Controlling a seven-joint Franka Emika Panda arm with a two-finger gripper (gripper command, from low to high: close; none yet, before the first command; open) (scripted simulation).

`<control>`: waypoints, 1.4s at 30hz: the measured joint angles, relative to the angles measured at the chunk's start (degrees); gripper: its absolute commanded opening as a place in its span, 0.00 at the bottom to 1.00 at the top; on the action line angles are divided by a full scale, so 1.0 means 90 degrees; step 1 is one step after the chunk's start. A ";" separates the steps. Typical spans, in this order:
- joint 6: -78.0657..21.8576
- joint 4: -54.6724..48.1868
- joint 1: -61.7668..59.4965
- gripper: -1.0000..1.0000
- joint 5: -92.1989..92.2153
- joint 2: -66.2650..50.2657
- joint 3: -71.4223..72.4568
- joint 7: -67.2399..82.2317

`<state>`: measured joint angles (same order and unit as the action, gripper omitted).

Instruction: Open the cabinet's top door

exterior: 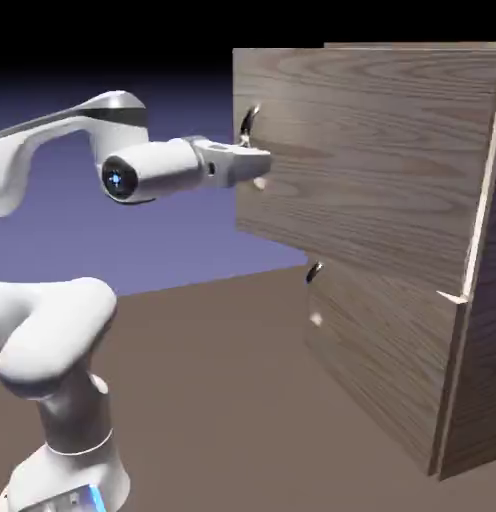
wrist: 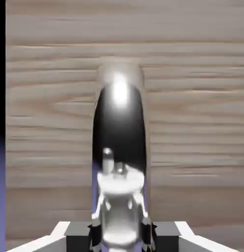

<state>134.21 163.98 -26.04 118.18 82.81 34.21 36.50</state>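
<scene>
The cabinet (exterior: 477,380) of grey-brown wood grain stands at the exterior view's right. Its top door (exterior: 372,160) is the large upper panel, and its left edge juts out past the lower panel (exterior: 382,350). A small dark curved handle (exterior: 249,122) sits near that left edge. My gripper (exterior: 260,166) reaches level to the door at the handle's lower part. In the hand view the handle (wrist: 119,118) is a dark shiny arch on the door (wrist: 198,123). The gripper (wrist: 119,216) is shut on the handle's lower end, which shows between the tips.
The lower panel has its own dark handle (exterior: 313,272) and a pale knob (exterior: 316,319). The brown floor (exterior: 222,400) stretches from the robot's base (exterior: 67,470) to the cabinet's foot. The arm's elbow (exterior: 52,340) bulges at the lower left.
</scene>
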 measured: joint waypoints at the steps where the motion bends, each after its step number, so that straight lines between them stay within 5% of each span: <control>1: -0.0142 0.0122 0.0099 0.00 -0.0207 0.0084 -0.0231 0.0000; 23: -0.3123 0.0727 0.0373 0.00 -0.4860 0.0513 -0.5307 0.0177; 42: -0.6399 -0.2163 0.2457 0.00 -0.8331 -0.1774 -0.9637 0.0915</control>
<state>76.62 144.51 -3.93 43.20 66.84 -52.53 44.74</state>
